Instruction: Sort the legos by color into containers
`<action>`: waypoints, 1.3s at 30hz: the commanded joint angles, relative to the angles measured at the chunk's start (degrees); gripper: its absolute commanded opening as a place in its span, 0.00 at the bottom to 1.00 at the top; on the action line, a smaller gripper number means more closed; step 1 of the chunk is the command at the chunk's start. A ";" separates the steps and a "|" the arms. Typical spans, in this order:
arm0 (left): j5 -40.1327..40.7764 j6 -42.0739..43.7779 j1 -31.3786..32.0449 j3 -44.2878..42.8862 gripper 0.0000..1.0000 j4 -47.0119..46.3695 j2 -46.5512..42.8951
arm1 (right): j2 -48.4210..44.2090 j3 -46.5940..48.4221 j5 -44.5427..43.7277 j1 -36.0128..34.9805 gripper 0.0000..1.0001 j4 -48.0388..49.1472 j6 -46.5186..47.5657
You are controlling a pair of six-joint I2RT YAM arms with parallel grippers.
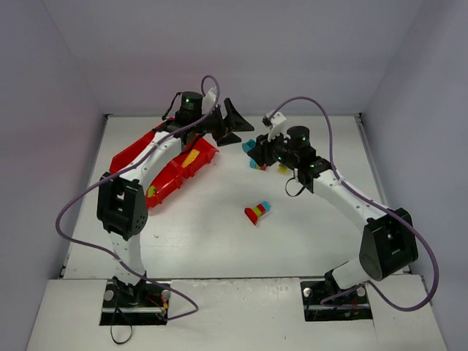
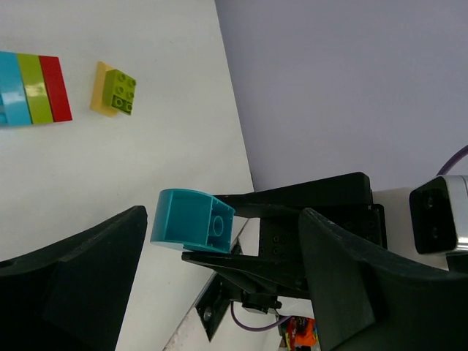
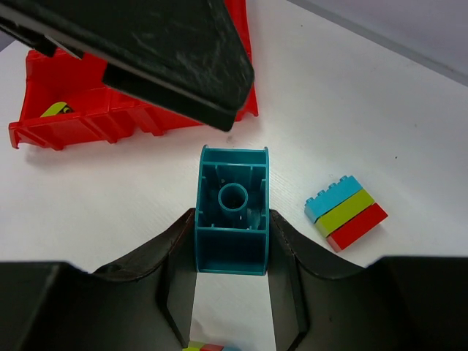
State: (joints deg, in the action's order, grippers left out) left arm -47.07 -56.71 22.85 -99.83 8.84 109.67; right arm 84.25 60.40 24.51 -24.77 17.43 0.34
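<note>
Teal brick [image 3: 232, 194] is clamped by its sides in the right tool [image 3: 232, 245], with its hollow underside turned to the right wrist camera. It is held over the far middle of the desk [image 3: 95, 205], between the red tray [image 3: 44, 135] and a blue-green-red stack [image 3: 346, 213]. Left tool [image 1: 235, 126] is spread wide, released, with nothing held; it faces the brick without touching. A yellow brick [image 1: 191, 157] is seen in one tray compartment.

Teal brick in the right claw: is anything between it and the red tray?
Yes. The left gripper, open, hangs between the teal brick held by the right gripper and the red tray. One of its black fingers lies across the tray's corner in the right wrist view. Nothing else shows between them.
</note>
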 commanded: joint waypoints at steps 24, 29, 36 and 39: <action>-6.63 -6.31 2.02 1.74 0.29 -10.59 0.20 | 0.04 4.46 0.10 -0.63 0.04 8.06 0.98; -6.02 -6.75 1.76 3.23 0.00 -13.14 -0.77 | 0.30 4.46 0.10 -0.80 0.40 8.06 0.19; -1.98 -0.70 -4.47 6.75 0.00 -7.54 -5.94 | 0.57 4.81 -1.48 -0.45 0.87 6.13 -2.27; 3.81 8.69 -9.83 6.67 0.00 4.05 -9.54 | 0.65 4.81 -2.27 0.07 0.92 5.16 -3.59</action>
State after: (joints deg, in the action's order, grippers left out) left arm -48.66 -57.17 18.81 -91.81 6.68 108.84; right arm 85.19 62.06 23.33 -25.15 19.88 -1.41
